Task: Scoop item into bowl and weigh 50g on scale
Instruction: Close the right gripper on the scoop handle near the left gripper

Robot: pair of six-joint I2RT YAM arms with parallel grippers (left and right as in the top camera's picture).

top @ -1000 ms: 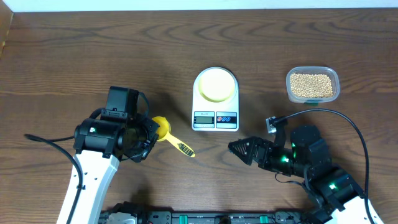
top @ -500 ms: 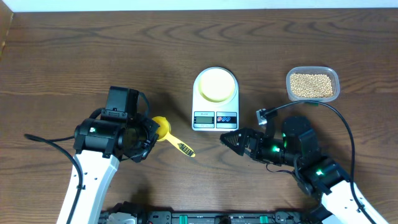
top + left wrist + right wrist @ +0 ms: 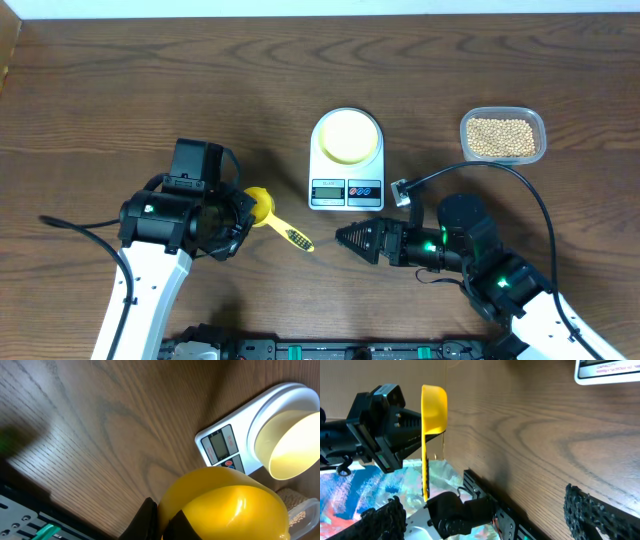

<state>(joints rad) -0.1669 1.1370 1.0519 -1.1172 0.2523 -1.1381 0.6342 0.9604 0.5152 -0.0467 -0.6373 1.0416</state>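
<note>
Vs. a sec ago, the right gripper (image 3: 345,240) has slid left along the table (image 3: 300,80), past the front of the scale (image 3: 347,192). Now its tip is near the end of the yellow spoon (image 3: 280,228)'s handle, not touching. Its jaws are spread wide. The left gripper (image 3: 238,215) hasn't moved. It's pinched tight on the cup end of the spoon, w/ the handle sticking out toward the right gripper. Spoon, scale, bowl & tub all sit where they did.

Containers: the pale yellow bowl (image 3: 347,135) sits on the round top of the scale, w/ only its bare inside showing. The clear tub (image 3: 540,125) is at the table's right side, well apart from both grippers. The beans (image 3: 500,138) are in it, a full tan layer. Can't tell what's in the spoon's cup.
</note>
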